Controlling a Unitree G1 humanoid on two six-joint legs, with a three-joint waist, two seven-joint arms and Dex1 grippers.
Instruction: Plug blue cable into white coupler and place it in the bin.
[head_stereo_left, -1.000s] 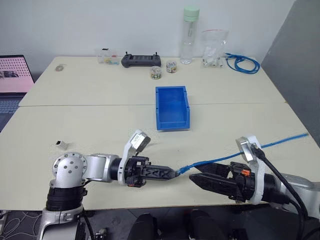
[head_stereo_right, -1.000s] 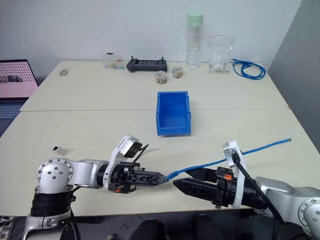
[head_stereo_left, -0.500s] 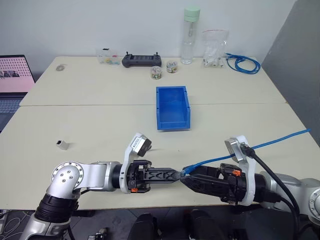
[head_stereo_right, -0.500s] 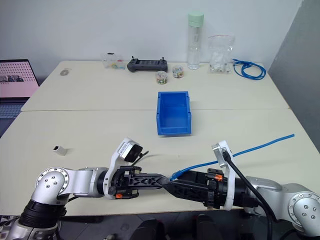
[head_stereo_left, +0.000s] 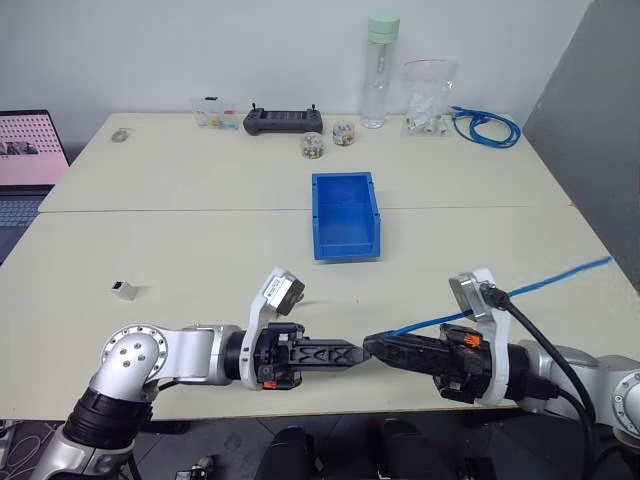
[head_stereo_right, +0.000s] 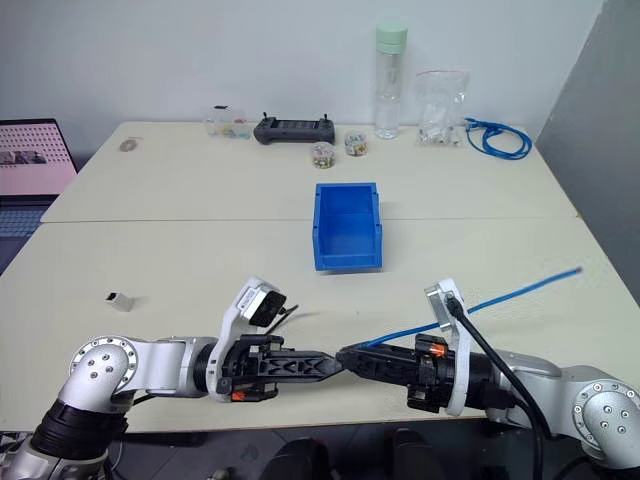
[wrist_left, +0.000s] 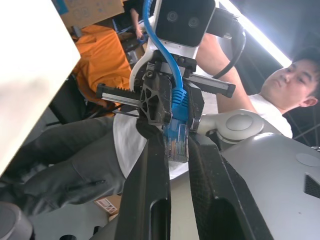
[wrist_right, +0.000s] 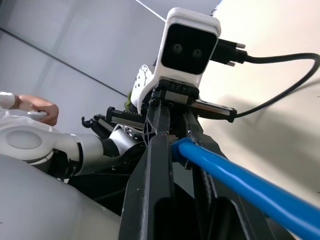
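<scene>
- Two pale tables (head_stereo_left: 200, 190) are pushed together in front of a plain light wall, with a laptop (head_stereo_left: 25, 160) off the far left edge.
- Along the far edge sit a black controller (head_stereo_left: 283, 120), small jars (head_stereo_left: 312, 145), a tall clear bottle (head_stereo_left: 379, 70) with a green cap, a plastic bag (head_stereo_left: 428, 95) and a coiled bundle of blue cable (head_stereo_left: 487, 126).
- The bin (head_stereo_left: 345, 214) sits open-topped near the middle of the table, well beyond both arms.
- The white coupler (head_stereo_left: 124, 289) lies alone on the near table, far to the left, apart from either gripper.
- At the near edge the left gripper (head_stereo_left: 355, 352) and right gripper (head_stereo_left: 375, 346) point at each other, tips meeting.
- The left gripper's fingers (wrist_left: 150, 175) are closed on the clear plug at the end of the blue cable (wrist_left: 175, 107).
- The right gripper's fingers (wrist_right: 150, 165) are pinched shut around the blue cable just behind that plug.
- From there the blue cable runs over the right wrist and off to the right, lifted above the table toward its edge.
- In the left wrist view, a person (wrist_left: 280, 95) in a white shirt sits behind the robot.
</scene>
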